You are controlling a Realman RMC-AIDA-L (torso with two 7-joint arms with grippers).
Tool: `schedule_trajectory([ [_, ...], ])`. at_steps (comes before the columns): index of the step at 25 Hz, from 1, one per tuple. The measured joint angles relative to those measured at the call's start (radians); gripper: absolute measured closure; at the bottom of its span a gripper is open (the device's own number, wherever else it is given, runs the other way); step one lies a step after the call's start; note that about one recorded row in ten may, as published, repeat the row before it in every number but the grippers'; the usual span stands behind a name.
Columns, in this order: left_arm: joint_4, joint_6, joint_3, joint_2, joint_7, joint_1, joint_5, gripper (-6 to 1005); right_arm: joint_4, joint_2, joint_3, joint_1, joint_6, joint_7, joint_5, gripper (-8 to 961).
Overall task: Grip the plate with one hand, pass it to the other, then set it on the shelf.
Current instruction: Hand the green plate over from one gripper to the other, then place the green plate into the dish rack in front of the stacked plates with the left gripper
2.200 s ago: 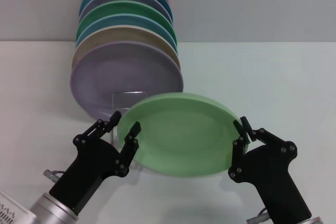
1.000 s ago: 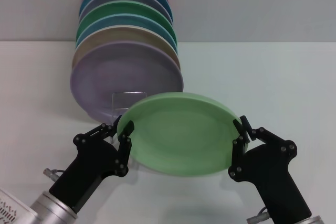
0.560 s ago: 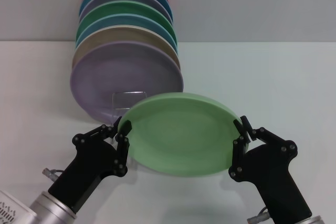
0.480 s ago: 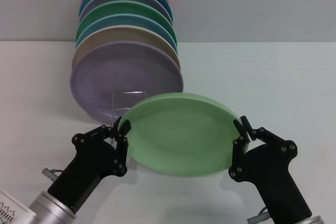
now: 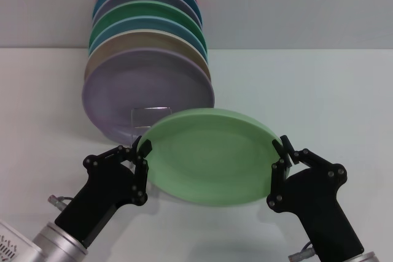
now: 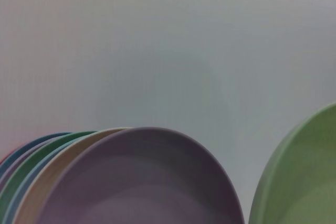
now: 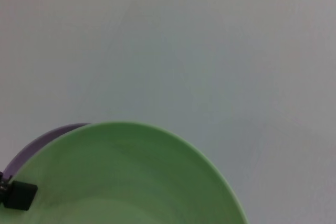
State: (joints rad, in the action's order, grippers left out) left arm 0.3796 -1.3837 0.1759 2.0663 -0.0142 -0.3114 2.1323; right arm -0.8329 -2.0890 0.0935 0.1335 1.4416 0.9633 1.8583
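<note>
Handover point: both hands on the plate

I have the plate (image 5: 212,154) held clear above the tabletop (image 5: 319,90), its face tilted toward me. My left hand (image 5: 140,151) is clenched on its left rim, my right hand (image 5: 281,153) clenched on the opposite rim. The shelf (image 5: 150,118) lies just behind the plate's left edge, before the lilac plate (image 5: 147,90) fronting the racked stack, so I judge the left hand nearer for the placing and the right should let go.
</note>
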Motion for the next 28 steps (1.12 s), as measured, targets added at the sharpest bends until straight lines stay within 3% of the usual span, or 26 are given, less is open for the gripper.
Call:
schedule_trajectory([
  [10,-0.006,-0.013,0.017,0.0,-0.001,0.007,-0.005,958,0.008,0.003,-0.001,0.015,-0.001,0.0,0.006,934],
  [20,-0.014,-0.09,0.043,-0.004,0.007,0.04,-0.007,959,-0.001,0.007,-0.032,0.025,0.015,-0.005,0.027,671],
  [28,-0.083,-0.226,0.138,-0.007,0.113,0.078,-0.007,958,-0.008,0.009,-0.102,0.032,0.041,-0.009,0.072,671],
])
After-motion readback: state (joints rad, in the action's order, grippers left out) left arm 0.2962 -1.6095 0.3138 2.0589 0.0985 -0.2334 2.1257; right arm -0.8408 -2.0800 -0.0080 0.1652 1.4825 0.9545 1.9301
